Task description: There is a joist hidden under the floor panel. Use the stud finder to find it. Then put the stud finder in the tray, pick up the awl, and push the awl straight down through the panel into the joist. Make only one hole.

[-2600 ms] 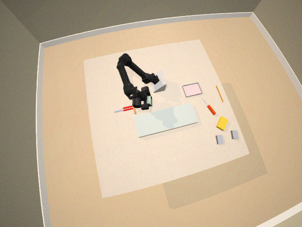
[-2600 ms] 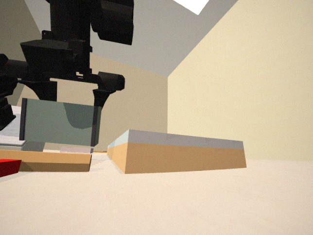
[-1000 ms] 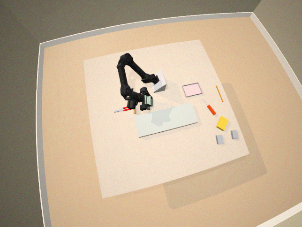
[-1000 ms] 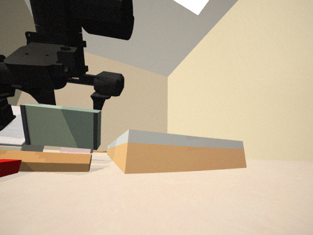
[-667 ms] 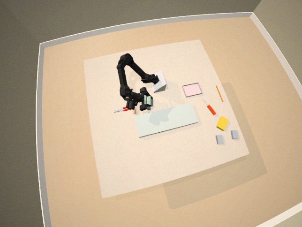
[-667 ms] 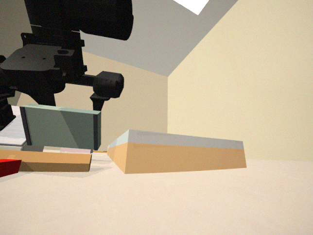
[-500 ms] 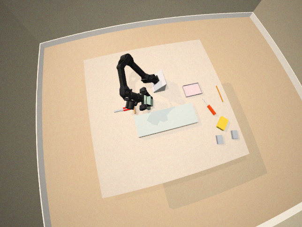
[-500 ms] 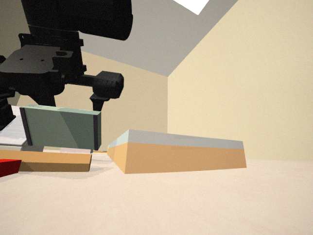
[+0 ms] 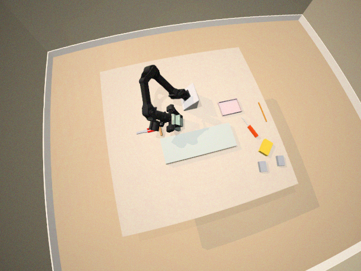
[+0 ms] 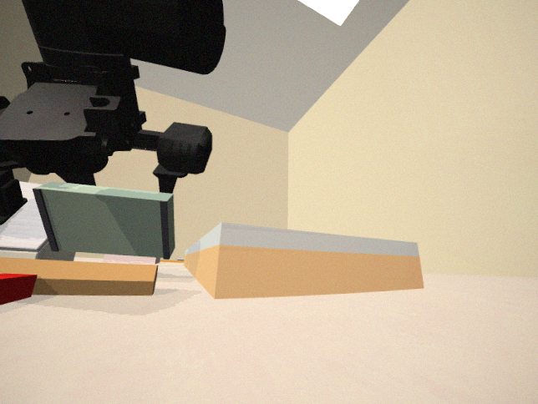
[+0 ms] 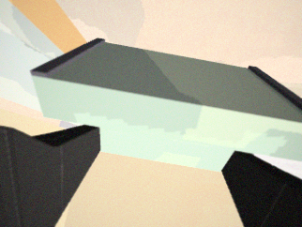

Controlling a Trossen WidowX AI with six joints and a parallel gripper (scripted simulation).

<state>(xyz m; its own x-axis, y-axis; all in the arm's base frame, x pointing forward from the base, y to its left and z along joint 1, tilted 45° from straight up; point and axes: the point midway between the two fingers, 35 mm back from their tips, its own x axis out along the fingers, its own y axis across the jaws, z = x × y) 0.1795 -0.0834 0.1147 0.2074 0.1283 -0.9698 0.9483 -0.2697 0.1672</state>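
The black gripper (image 9: 176, 120) (image 10: 88, 195) (image 11: 163, 136) is closed on a pale green, box-shaped stud finder (image 9: 177, 120) (image 10: 104, 222) (image 11: 152, 119) with dark strips along two edges of one broad face. From where I stand, it's off the table, near one end of the long floor panel (image 9: 201, 145) (image 10: 317, 239), which has a pale greenish top over a tan wooden-looking body. The shallow pink tray (image 9: 230, 107) (image 10: 130, 259) with a dark rim sits well apart from the gripper, beyond the panel's far end. Near that end lies the awl (image 9: 252, 131), red-orange handle and thin pale shaft, between an orange stick (image 9: 262, 111) and the panel. A yellow block (image 9: 265, 146) and two small grey blocks (image 9: 262, 166) (image 9: 280, 160) are over there too. Close under the arm I see a tan wooden bar (image 9: 160, 131) (image 10: 95, 272) and a red-handled tool (image 9: 149, 130) (image 10: 15, 287), while a white sloped block (image 9: 191, 97) (image 10: 22, 229) stands by the arm's base.
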